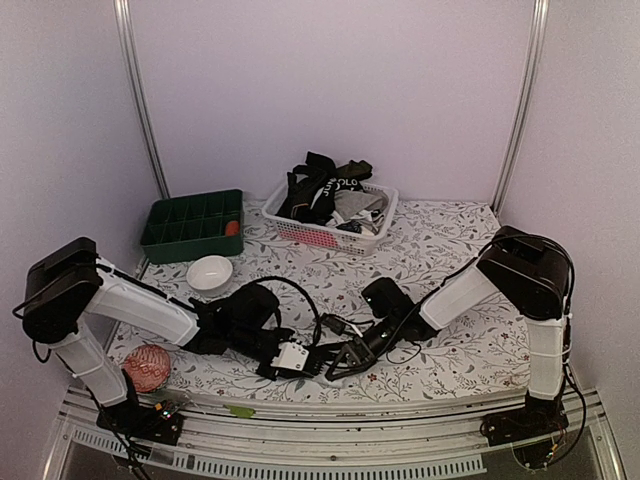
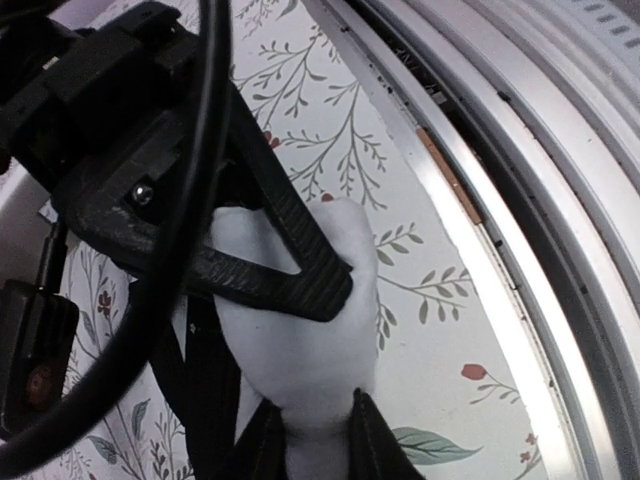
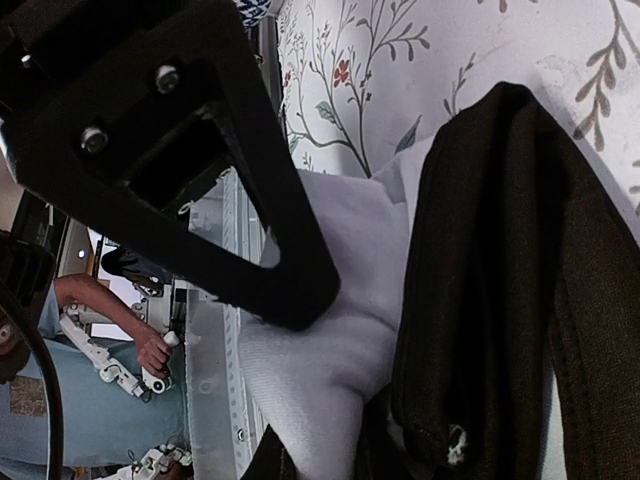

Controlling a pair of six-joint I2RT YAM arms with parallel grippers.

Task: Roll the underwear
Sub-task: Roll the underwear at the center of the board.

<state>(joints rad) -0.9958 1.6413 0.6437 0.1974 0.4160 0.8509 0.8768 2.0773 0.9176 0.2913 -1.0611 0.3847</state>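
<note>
One piece of underwear [image 1: 293,357], white with a black waistband [image 3: 500,280], lies bunched at the table's front edge. Both grippers meet on it. My left gripper [image 2: 315,445] is shut on a fold of the white cloth [image 2: 300,340], its two dark fingers pinching it from either side. From the right, my right gripper [image 3: 320,450] is shut on the same white cloth [image 3: 330,330]. In the top view the left gripper [image 1: 305,360] and the right gripper [image 1: 343,356] nearly touch. More underwear [image 1: 325,185], mostly black, is heaped in the basket.
A white lattice basket [image 1: 300,232] stands at the back centre. A green compartment tray [image 1: 190,225] sits back left, with a white bowl [image 1: 209,272] in front of it. A reddish ball [image 1: 147,366] lies front left. The metal rail [image 2: 520,200] runs close along the front edge.
</note>
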